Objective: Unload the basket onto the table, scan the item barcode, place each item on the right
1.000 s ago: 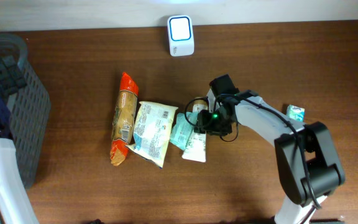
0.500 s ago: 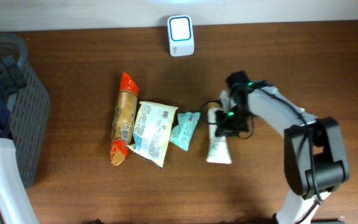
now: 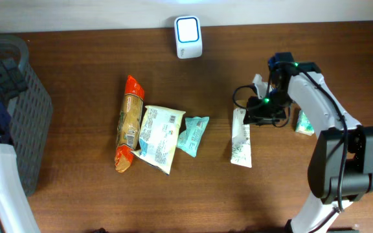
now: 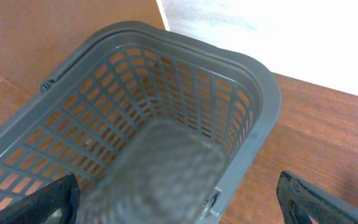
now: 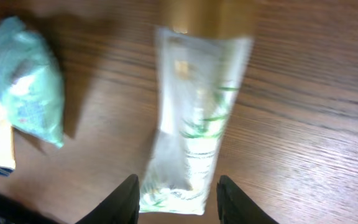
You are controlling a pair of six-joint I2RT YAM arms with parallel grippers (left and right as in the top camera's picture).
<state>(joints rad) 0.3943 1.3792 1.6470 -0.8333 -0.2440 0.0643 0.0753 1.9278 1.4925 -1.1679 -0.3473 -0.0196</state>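
scanner (image 3: 188,37) only in overhead view

Even, bright light; white pouch (image 5: 194,118) smeared by motion blur.

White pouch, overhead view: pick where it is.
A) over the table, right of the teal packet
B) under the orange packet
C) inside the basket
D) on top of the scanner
A: the white pouch is held by the right gripper over the table, to the right of the teal packet and apart from it.
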